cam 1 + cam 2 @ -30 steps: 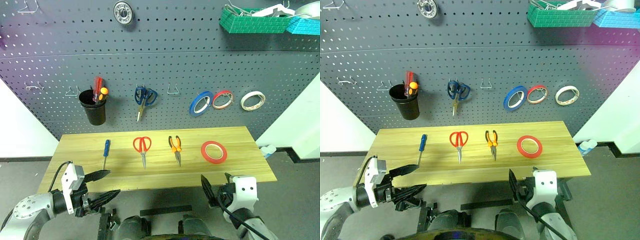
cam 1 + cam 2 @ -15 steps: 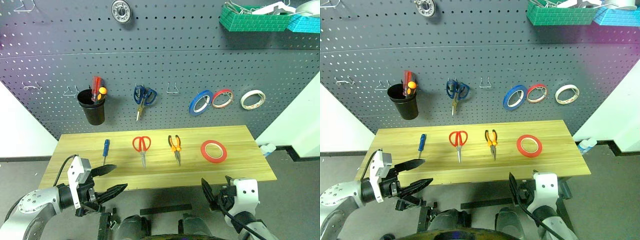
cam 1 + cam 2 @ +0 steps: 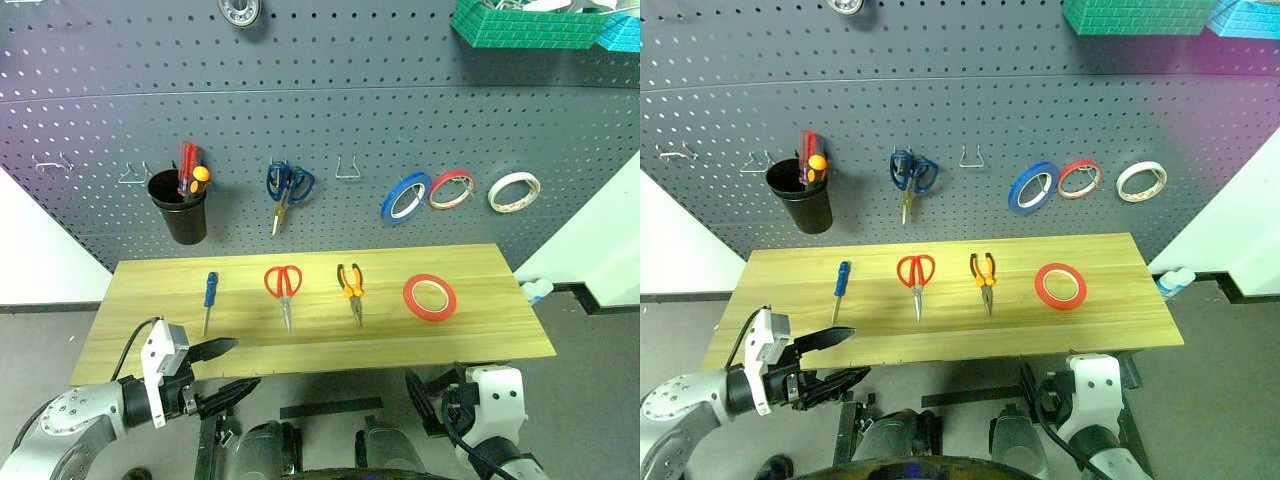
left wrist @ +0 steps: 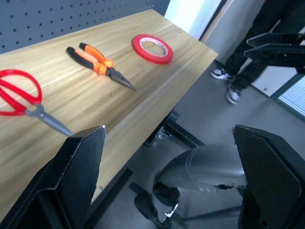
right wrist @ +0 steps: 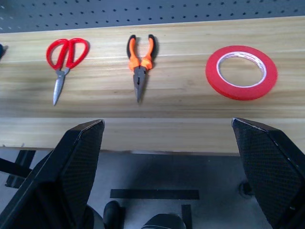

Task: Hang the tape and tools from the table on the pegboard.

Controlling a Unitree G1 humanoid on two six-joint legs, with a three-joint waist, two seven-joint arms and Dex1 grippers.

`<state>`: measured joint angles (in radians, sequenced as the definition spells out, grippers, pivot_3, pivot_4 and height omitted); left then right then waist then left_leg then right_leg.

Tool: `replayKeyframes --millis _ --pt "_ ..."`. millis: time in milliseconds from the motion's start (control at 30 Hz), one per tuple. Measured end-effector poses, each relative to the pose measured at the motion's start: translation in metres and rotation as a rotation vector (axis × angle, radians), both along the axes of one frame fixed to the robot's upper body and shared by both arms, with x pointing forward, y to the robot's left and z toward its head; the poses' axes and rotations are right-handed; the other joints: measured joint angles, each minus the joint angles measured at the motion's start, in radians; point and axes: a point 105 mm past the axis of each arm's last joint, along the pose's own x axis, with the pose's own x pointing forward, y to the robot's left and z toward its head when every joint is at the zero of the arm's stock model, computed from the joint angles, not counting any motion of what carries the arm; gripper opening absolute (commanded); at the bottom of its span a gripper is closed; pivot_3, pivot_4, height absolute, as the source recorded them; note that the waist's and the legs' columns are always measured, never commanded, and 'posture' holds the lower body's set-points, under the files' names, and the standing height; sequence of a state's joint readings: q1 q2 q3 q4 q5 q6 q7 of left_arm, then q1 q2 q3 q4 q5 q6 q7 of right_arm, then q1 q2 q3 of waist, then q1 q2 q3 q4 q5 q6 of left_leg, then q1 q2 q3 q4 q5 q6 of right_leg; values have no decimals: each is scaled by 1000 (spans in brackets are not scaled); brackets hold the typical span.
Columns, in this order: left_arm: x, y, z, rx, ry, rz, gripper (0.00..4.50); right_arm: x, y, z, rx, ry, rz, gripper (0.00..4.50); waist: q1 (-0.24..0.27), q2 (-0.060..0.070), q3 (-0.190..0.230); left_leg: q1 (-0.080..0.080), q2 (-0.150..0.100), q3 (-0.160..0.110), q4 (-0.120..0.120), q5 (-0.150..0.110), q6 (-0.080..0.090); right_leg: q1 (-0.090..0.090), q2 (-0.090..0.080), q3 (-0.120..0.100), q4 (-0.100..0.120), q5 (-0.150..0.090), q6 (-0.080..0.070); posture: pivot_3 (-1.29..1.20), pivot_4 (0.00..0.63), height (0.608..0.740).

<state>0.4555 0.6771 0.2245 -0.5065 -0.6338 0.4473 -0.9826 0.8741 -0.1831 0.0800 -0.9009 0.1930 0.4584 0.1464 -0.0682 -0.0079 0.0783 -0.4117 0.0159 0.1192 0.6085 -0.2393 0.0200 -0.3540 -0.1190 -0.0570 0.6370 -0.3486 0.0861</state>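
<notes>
On the wooden table (image 3: 480, 338) lie, left to right, a small blue-handled screwdriver (image 3: 209, 297), red-handled scissors (image 3: 284, 290), orange-and-black pliers (image 3: 351, 290) and the red tape ring (image 3: 430, 297). Behind it rises the dark grey pegboard (image 3: 330, 110). My left gripper (image 3: 246, 362) hangs open and empty just in front of the table's front edge, near the screwdriver. Lower, in front of the table and the tape, my right gripper (image 3: 432, 388) is open and empty too. The right wrist view looks across the front edge at the scissors (image 5: 64, 55), pliers (image 5: 140, 59) and tape (image 5: 241, 71).
On the pegboard hang a black cup (image 3: 184, 210) with red and orange screwdrivers, blue scissors (image 3: 287, 187), a blue roll (image 3: 404, 197), a red-rimmed roll (image 3: 451, 188) and a whitish roll (image 3: 514, 191). Bare hooks (image 3: 347, 170) sit between them. A person's legs (image 4: 248, 57) stand beyond the table's right end.
The whole picture has shifted as the camera tipped down. My left gripper has drifted a little to the right in front of the table edge. Both grippers stay open.
</notes>
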Motion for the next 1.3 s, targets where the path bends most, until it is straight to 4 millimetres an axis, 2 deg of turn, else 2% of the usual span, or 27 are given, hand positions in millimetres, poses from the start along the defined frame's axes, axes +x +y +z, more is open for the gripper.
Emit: replayKeyframes --millis 233,433,467,500,533,567,600,633,700,800,1000,1300 --pt "12 -10 24 6 -43 0 4473 1 0 1 2 -7 5 4500 0 0 4 0 0 0 -1 0 0 0 0 0 -1 0 0 -85 90 740" --pt "16 -21 35 -12 -41 0 4473 3 -4 9 -42 -22 21 4500 1 1 7 0 0 0 -1 0 0 0 0 0 -1 0 0 -75 95 740" --pt "15 -22 36 -10 -37 5 4473 10 -7 6 -55 -24 36 4500 -3 -2 8 1 0 0 -1 0 0 1 1 0 -1 0 0 -75 95 740" --pt "15 -23 37 -10 -33 3 4473 34 -14 -1 -84 -38 69 4500 -11 -7 10 3 2 0 0 0 -1 3 1 -2 -4 2 -3 -75 95 740" --pt "17 -25 39 -14 -37 -1 4473 65 -26 -9 -116 -42 73 4500 -17 -9 12 3 3 0 4 0 0 5 1 -5 -6 8 -5 -69 93 740" --pt "18 -27 41 -16 -43 -3 4473 90 -41 -11 -134 -44 44 4500 -15 -6 17 3 3 0 7 0 0 5 0 -5 -7 12 -5 -69 93 740" --pt "18 -28 44 -18 -52 -7 4473 104 -53 -8 -153 -52 19 4500 -5 -4 19 3 2 0 7 0 0 4 -1 -5 -7 12 -5 -68 87 740" --pt "16 -28 43 -15 -46 -6 4473 109 -60 -10 -166 -41 14 4500 8 0 20 3 1 0 7 0 0 4 -3 -5 -7 12 -5 -64 83 740" --pt "15 -26 40 -12 -28 4 4473 113 -62 -25 -150 15 13 4500 33 1 20 1 1 -2 5 0 0 2 -1 -5 -5 12 -3 -61 82 740" --pt "15 -26 40 -12 -35 5 4473 113 -58 -39 -131 59 31 4500 32 6 21 -2 1 -3 4 5 -4 0 0 -5 -5 12 2 -55 81 740" --pt "12 -19 33 -3 -47 26 4473 117 -58 -35 -135 26 39 4500 23 6 21 -4 1 -3 6 4 -2 2 2 -5 -4 12 6 -52 79 740" --pt "18 -12 24 22 -100 74 4473 132 -63 -42 -170 33 36 4500 26 4 21 2 1 -3 8 1 -1 4 1 -5 -3 12 6 -42 79 740"
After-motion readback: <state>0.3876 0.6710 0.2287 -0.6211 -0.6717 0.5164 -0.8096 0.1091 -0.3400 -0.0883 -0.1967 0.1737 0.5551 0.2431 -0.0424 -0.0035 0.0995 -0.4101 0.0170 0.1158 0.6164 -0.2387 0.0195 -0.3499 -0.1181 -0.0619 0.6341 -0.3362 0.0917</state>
